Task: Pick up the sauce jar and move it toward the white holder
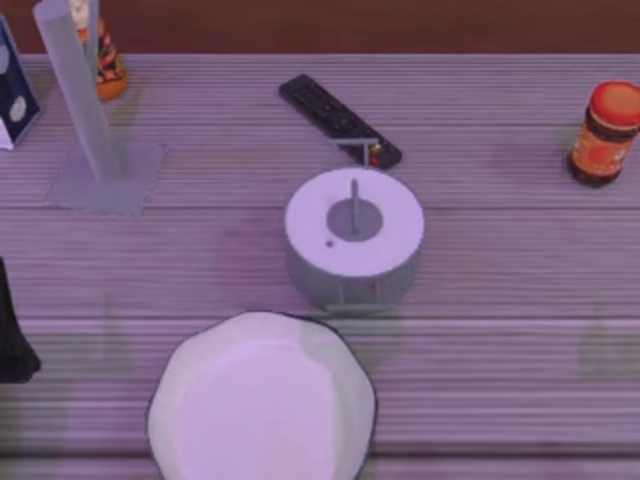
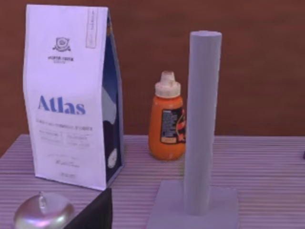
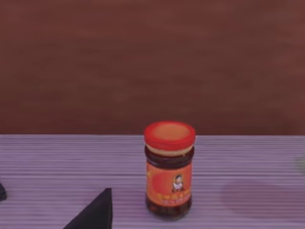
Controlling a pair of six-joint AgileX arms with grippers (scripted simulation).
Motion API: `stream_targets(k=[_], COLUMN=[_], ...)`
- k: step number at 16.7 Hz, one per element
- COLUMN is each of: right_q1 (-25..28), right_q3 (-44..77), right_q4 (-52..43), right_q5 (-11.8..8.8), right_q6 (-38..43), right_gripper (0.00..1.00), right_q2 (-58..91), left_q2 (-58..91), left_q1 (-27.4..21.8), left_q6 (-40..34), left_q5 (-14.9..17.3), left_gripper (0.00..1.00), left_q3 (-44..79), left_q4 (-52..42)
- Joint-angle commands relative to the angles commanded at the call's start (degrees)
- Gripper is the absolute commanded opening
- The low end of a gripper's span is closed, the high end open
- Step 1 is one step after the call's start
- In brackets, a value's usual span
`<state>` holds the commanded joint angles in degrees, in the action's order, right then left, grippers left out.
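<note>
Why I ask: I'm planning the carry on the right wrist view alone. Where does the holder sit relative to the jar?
Observer: In the top view the jar stands at the table's far right, toward the back. The holder is at the table's far left, about level with the jar.
Operator: Anything lying between them?
Observer: Yes, a lidded pot. A remote lies just behind the pot, with one end close to its rim.
Operator: Is the left arm in the way?
Observer: No. It shows only as a dark shape at the table's left edge, far from the jar but near the holder.
</note>
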<state>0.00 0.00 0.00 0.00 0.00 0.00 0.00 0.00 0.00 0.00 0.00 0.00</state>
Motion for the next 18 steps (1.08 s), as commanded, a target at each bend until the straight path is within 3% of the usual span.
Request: stream_targets(k=[4,8,18], right_q1=[0.1,0.1,-0.6], right_q3=[1.4,10.3,58.2], right_q4=[-0.9,-6.6,-34.6], right_q5=[-0.1,-0.5,-1.3], right_q6=[-0.2,-1.3,-8.0], right_gripper=[1.0,1.0,1.0], right_q2=[1.6,11.9,63.8], left_q2=[0.0,0.0,0.0], left_q1=[0.0,0.0,0.0], left_q6=[0.0,0.0,0.0], left_q5=[0.0,0.0,0.0], left_gripper=[1.0,1.0,1.0], left_q3=[0.0,0.0,0.0], left_q4=[0.0,0.0,0.0])
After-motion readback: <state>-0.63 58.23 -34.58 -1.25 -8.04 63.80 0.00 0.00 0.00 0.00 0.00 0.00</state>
